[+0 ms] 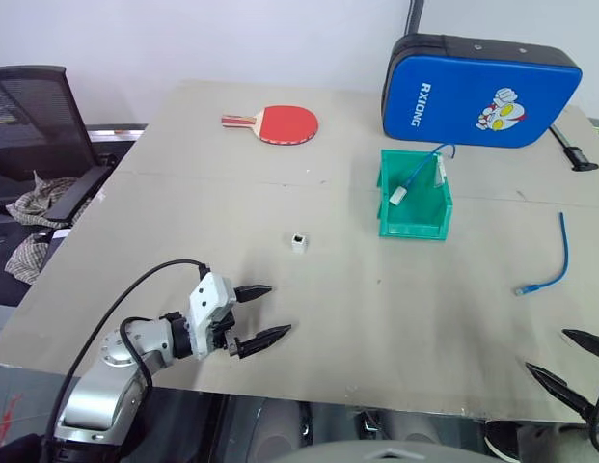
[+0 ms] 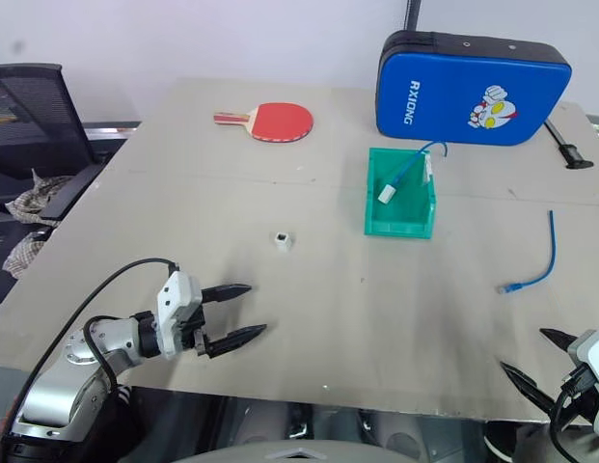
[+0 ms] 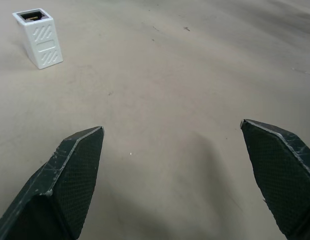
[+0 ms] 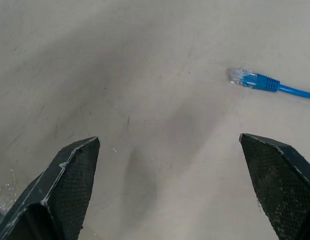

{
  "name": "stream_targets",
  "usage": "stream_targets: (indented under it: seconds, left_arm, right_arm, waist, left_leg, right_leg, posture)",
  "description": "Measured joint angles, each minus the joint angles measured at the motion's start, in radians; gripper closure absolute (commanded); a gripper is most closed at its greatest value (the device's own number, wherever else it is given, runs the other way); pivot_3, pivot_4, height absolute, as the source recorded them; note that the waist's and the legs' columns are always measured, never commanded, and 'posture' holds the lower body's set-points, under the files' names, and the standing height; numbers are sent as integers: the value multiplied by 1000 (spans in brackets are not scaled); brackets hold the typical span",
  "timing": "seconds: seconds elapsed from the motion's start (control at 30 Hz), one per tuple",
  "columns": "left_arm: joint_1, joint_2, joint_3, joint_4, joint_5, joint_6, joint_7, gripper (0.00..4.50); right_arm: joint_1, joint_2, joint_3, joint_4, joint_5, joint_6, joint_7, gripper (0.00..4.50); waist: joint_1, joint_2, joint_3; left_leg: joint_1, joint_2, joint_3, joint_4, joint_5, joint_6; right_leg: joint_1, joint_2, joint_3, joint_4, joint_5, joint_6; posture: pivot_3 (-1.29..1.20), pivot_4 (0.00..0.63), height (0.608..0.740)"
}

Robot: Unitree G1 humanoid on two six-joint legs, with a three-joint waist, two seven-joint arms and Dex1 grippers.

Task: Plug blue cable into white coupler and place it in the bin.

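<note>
Blue cable [image 1: 556,258], likely light and limp near the desk's right edge, is best taken behind its plug; both grippers' fingers are spread, empty.

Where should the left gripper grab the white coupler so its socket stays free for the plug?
Probably by the two flat side walls of the white coupler, coming down from above and behind. It stands upright on the table with its dark socket facing up, so fingers across the sides leave the opening clear. The left gripper is open and short of it.

Red table tennis paddle [image 1: 283,123] at table's [image 1: 183,222] far side, blue cartoon-print case [image 1: 479,90] standing behind, black chair [image 1: 34,121] alongside
</note>
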Motion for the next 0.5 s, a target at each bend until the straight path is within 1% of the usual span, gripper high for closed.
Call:
stream_targets:
  seconds: [0.07,0.17,0.27,0.33,0.47,0.5]
  left_arm:
    - [0,0,1,-2,-9,9,1,0]
    - [-15,-14,0,-37,-58,58,16,0]
    - [-59,-34,-4,-107,-115,118,42,0]
    - [-69,-41,-16,-137,-129,139,51,0]
    - [-98,-41,-53,-168,-133,150,46,0]
    - [-100,-40,-54,-172,-132,149,40,0]
  right_arm:
    - [-16,-4,1,0,-5,3,-8,63]
    - [-89,-43,1,-6,-24,34,-50,63]
    - [-153,-167,20,-32,-37,127,-65,63]
    - [-200,-219,36,-31,-38,167,-60,63]
    - [-321,-363,88,40,-68,196,-22,63]
    - [-360,-408,114,81,-82,183,2,593]
  waist:
    - [1,0,0]
    - [-3,0,0]
    - [-1,1,0]
    - [0,1,0]
    - [0,0,0]
    - [0,0,0]
  left_leg:
    - [0,-1,-1,0,0,0]
    - [1,-2,-1,1,0,0]
    - [1,-4,-4,1,0,1]
    - [1,-5,-7,1,3,4]
    - [1,-10,-13,0,3,5]
    - [1,-10,-15,1,3,5]
  right_leg:
    - [0,0,0,0,0,0]
    - [1,-1,1,0,0,0]
    - [3,-1,0,1,0,0]
    - [3,0,-1,1,0,0]
    - [4,1,0,0,0,1]
    - [5,1,0,0,0,1]
  posture:
    - [0,150,729]
    - [0,150,729]
    - [0,150,729]
    - [0,150,729]
    - [0,150,729]
    - [0,150,729]
